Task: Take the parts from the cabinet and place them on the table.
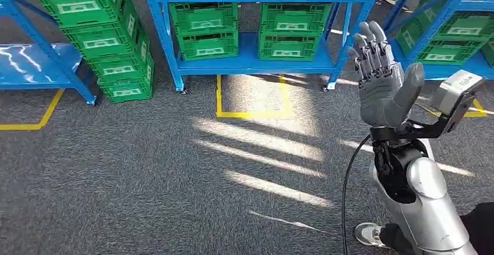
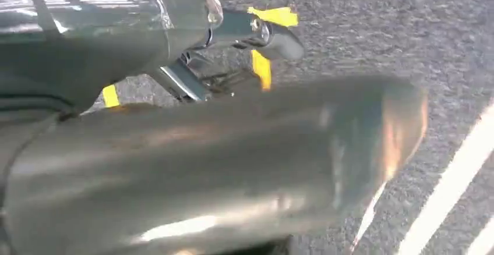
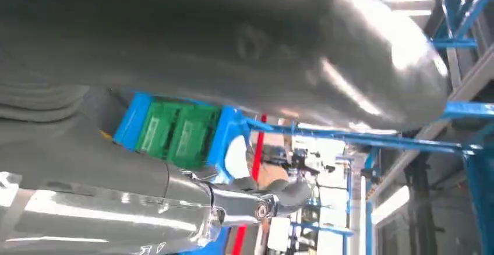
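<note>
**Standing short of the shelves, nothing yet in hand**

Facing a row of blue shelving, the humanoid raises its right robot hand [image 1: 381, 80] upright, palm open and fingers spread, holding nothing. The rack straight ahead [image 1: 256, 63] carries two pairs of stacked green crates [image 1: 204, 31] on its lower shelf, and a taller stack of the same crates [image 1: 102, 34] stands to the left beside another blue frame. Any parts are presumably inside the crates; their contents cannot be made out from here. A stretch of grey carpet, crossed by sunlight and a yellow floor marking [image 1: 253, 114], lies between the robot and the rack. The left robot hand [image 2: 233, 167] shows in its own wrist camera as a blurred grey mass above the carpet, and whether its fingers are spread or curled cannot be told. By these pictures the job has barely begun: no part is picked, and the approach, the pick and the carry to the counter all remain.
</note>
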You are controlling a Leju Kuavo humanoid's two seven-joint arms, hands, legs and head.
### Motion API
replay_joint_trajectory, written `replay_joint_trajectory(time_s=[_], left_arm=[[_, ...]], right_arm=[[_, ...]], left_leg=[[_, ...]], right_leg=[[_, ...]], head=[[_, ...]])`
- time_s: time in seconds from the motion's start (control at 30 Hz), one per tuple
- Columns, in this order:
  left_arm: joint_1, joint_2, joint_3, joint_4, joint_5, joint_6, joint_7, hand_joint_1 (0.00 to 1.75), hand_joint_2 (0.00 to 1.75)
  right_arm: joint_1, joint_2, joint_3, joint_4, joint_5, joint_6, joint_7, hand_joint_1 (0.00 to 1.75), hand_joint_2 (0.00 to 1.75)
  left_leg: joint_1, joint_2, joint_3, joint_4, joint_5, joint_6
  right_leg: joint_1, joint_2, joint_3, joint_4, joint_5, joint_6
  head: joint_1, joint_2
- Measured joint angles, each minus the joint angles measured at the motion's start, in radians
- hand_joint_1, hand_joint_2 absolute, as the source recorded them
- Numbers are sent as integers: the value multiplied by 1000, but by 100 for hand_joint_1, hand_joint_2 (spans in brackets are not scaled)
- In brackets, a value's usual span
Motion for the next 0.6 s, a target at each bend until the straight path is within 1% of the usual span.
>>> replay_joint_trajectory(time_s=[0.03, 0.07, 0.1, 0.13, 0.17, 0.2, 0.23, 0.27, 0.3, 0.33, 0.37, 0.4, 0.47, 0.5, 0.53, 0.57, 0.6], left_arm=[[1, 0, 0, 0, 0, 0, 0, 0, 0], [3, 0, 0, 0, 0, 0, 0, 0, 0], [6, 1, 0, 0, 0, 0, 0, 0, 0], [8, 1, 0, 1, 0, 0, 1, 0, 0], [8, 1, 0, 1, 0, 0, 1, 0, 0], [7, 1, 0, 1, 0, 0, 1, 0, 0], [7, 1, 0, 1, 0, 0, 1, 0, 0], [7, 2, 0, 1, 0, 0, 1, 0, 0], [6, 2, 0, 1, 0, 0, 1, 0, 0], [5, 2, 0, 1, 0, 0, 0, 0, 0], [5, 2, 0, 1, 0, 0, 1, 0, 0], [7, 3, 0, 1, 0, 0, 1, 0, 0], [7, 3, 0, 1, 0, 0, 1, 0, 0], [7, 3, 0, 0, 0, 0, 0, 0, 0], [7, 2, 0, 0, 0, 0, 0, 0, 0], [7, 3, 0, 0, 0, 0, 0, 0, 0], [7, 3, 0, 0, 0, 0, 1, 0, 0]], right_arm=[[0, 1, 1, -1, 0, 1, 0, 0, 0], [4, 3, 2, 0, 0, 2, 0, 0, 0], [6, 3, 3, 2, 0, 2, 0, 0, 0], [6, 3, 2, 2, -1, 1, 0, 0, 0], [7, 5, 3, 2, -2, 1, 0, 0, 0], [7, 5, 2, 2, -2, 0, 0, 0, 0], [7, 6, 2, 2, -3, -1, -1, 0, 0], [7, 6, 2, 2, -3, -2, -2, 0, 0], [7, 7, 2, 2, -3, -2, -2, 0, 0], [8, 6, 1, 2, -5, -3, -3, 0, 0], [8, 6, 1, 2, -5, -4, -3, 0, 0], [9, 6, 0, 2, -5, -5, -4, 0, 0], [9, 6, 0, 2, -9, -5, -4, 0, 0], [9, 6, 0, 2, -10, -5, -4, 0, 0], [9, 6, 0, 2, -11, -5, -4, 0, 0], [9, 6, 0, 2, -11, -5, -4, 0, 0], [9, 6, 0, 2, -11, -5, -4, 0, 0]], left_leg=[[-1, -10, -45, 84, -37, -1], [-1, -9, -91, 162, -65, -3], [-1, -6, -133, 224, -79, -3], [-1, -2, -153, 241, -67, -3], [-1, 1, -152, 217, -33, -2], [-1, 2, -130, 155, 19, -1], [-1, 1, -92, 66, 76, 1], [0, -1, -60, -7, 114, 4], [-2, -10, -45, -24, 94, 5], [-1, -9, -39, -41, 92, 9], [-1, -9, -39, -45, 93, 7], [-3, -10, -38, -44, 93, 8], [-5, -10, -37, -44, 92, 10], [-7, -10, -37, -44, 90, 13], [-7, -9, -36, -44, 89, 14], [-8, -7, -36, -44, 87, 18], [-8, -5, -36, -44, 87, 18]], right_leg=[[0, 8, 0, 0, -2, -2], [2, 13, 0, 1, -3, -5], [4, 18, 0, 3, -5, -8], [4, 25, 0, 5, -7, -8], [5, 30, 2, 7, -11, -9], [4, 36, 6, 10, -16, -7], [3, 40, 10, 15, -23, -3], [3, 41, 13, 21, -29, 0], [7, 44, 11, 25, -36, 8], [7, 46, 8, 32, -38, 12], [7, 46, 8, 32, -40, 9], [6, 46, 9, 31, -41, 1], [4, 45, 11, 29, -41, 0], [3, 45, 13, 27, -41, 0], [3, 45, 14, 26, -41, 0], [3, 45, 15, 23, -41, 0], [3, 46, 15, 22, -41, 1]], head=[[-12, 0], [-21, 0], [-25, 0], [-26, 0], [-29, 0], [-32, 0], [-37, 0], [-43, 0], [-45, 0], [-46, 0], [-43, 0], [-38, 0], [-35, 0], [-33, 0], [-32, 0], [-32, 0], [-32, 0]])
